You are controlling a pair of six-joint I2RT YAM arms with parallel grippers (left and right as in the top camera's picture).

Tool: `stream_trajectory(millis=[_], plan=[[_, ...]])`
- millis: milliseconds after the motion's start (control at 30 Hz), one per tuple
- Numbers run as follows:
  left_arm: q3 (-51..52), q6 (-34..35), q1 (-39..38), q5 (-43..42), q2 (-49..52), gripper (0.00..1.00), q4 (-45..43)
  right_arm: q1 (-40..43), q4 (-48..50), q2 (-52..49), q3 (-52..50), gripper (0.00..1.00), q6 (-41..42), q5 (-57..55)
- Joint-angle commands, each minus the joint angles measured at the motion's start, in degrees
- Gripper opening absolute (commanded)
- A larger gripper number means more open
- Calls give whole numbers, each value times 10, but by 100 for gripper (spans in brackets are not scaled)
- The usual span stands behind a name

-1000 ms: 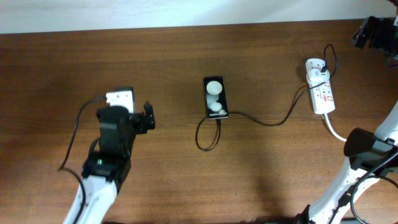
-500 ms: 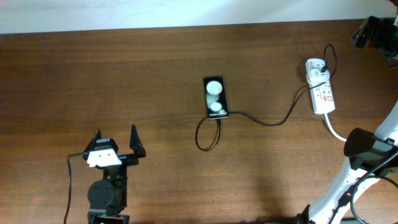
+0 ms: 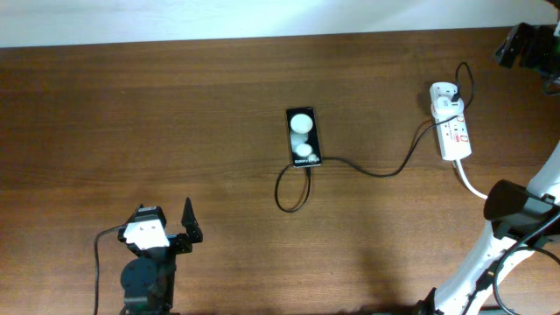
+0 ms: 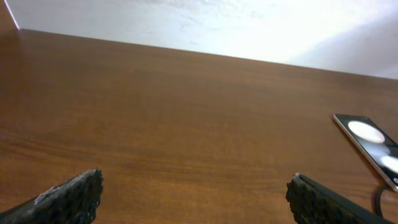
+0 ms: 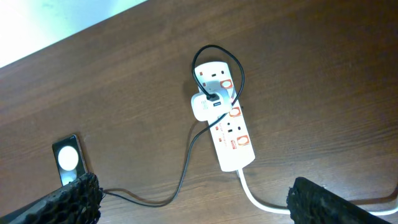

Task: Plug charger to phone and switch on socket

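Observation:
The black phone (image 3: 304,137) lies flat mid-table, with white round spots on it. The thin black charger cable (image 3: 376,171) runs from the white adapter (image 3: 446,107) on the white power strip (image 3: 453,131), loops (image 3: 293,191) and reaches the phone's near end; I cannot tell if the plug is seated. My left gripper (image 3: 164,213) is open and empty at the front left, far from the phone (image 4: 369,144). My right gripper (image 3: 525,42) is open and empty, high above the strip (image 5: 231,134), adapter (image 5: 204,106) and cable (image 5: 186,165).
The strip's thick white cord (image 3: 472,185) runs toward the right arm's base (image 3: 512,206). The white wall edge (image 3: 262,17) borders the table's far side. The phone also shows at the right wrist view's left edge (image 5: 67,158).
My left arm has drawn back from near the phone's left toward the table's front-left edge, with its jaws open. The phone, cable, strip and right arm have not moved.

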State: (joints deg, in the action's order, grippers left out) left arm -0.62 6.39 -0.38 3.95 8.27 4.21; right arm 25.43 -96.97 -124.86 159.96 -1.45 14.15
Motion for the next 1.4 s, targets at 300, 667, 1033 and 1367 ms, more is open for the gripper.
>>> stream_trajectory(millis=[300, 667, 1033, 1367], plan=[[1, -95, 9, -38, -80, 99, 8, 1, -3, 7, 2, 99, 5, -5], [1, -95, 10, -42, -80, 99, 6, 1, -3, 7, 2, 99, 5, -5], [1, -95, 10, -42, -80, 99, 6, 1, -3, 7, 2, 99, 5, -5], [1, -95, 10, -42, -80, 99, 6, 0, 13, 8, 0, 99, 5, 6]])
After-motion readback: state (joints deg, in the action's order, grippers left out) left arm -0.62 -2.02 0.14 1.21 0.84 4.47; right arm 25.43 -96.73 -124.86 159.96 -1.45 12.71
